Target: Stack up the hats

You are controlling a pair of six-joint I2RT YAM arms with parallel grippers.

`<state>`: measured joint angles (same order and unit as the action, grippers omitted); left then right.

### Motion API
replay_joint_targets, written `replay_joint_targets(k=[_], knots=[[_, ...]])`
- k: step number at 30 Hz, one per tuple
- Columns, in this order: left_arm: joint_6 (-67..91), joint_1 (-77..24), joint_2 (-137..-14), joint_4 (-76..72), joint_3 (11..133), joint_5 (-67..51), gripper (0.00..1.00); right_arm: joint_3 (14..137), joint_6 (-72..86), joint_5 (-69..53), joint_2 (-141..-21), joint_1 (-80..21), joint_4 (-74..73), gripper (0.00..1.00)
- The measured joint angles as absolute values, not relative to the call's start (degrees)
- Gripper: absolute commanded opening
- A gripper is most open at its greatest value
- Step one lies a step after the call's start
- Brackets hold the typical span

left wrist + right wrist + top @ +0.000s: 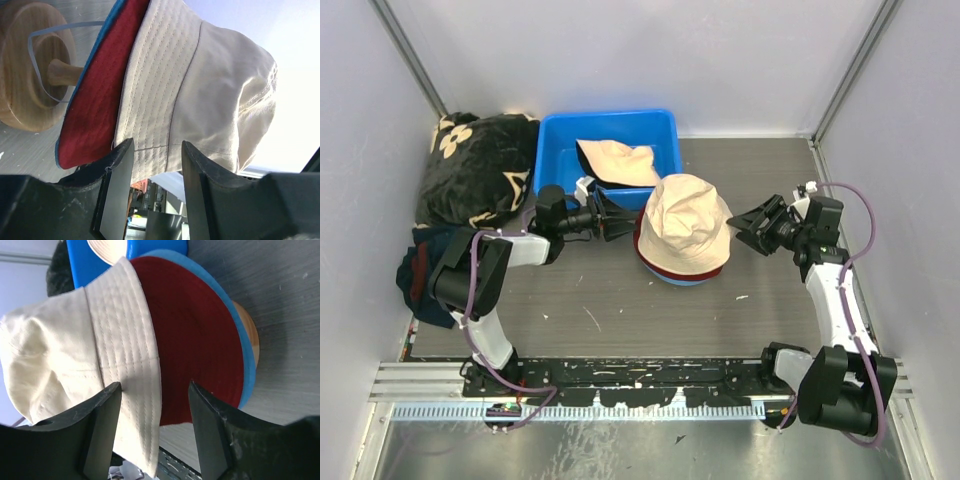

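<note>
Now | left tool [155, 149] parted | right tool [155, 387] parted | wrist views reveal seemingly wooden stand [27, 75] under hats [685, 225]

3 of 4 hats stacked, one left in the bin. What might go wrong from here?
1. The left fingers stand open right at the brim of the top cream hat. Backing out carelessly may drag it off the red hat.
2. The last cream hat lies folded over in the blue bin. A pinch may catch only one layer, or hit the bin wall.
</note>
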<state>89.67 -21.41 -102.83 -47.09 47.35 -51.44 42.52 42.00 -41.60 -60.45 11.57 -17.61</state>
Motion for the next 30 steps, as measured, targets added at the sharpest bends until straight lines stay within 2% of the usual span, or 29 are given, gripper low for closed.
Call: replay_joint_targets(k=[7, 17, 22, 30], knots=[[91.5, -21.4, -103.0, -50.9, 44.9, -51.7, 0.5, 38.5, 48.9, -47.4, -63.2, 13.8, -4.1, 0.62], [91.6, -21.4, -105.7, -52.0, 44.7, -52.9, 0.49, 19.8, 73.9, -57.5, -70.8, 20.4, 34.2, 0.61], [91.6, -21.4, -106.2, -53.0, 44.7, -53.1, 0.49, 18.1, 85.1, -59.2, -73.7, 20.6, 51.9, 0.61], [91.7, -21.4, -106.8, -54.0, 44.9, -53.0, 0.49, 18.2, 91.5, -60.8, -76.6, 20.5, 63.5, 0.65]])
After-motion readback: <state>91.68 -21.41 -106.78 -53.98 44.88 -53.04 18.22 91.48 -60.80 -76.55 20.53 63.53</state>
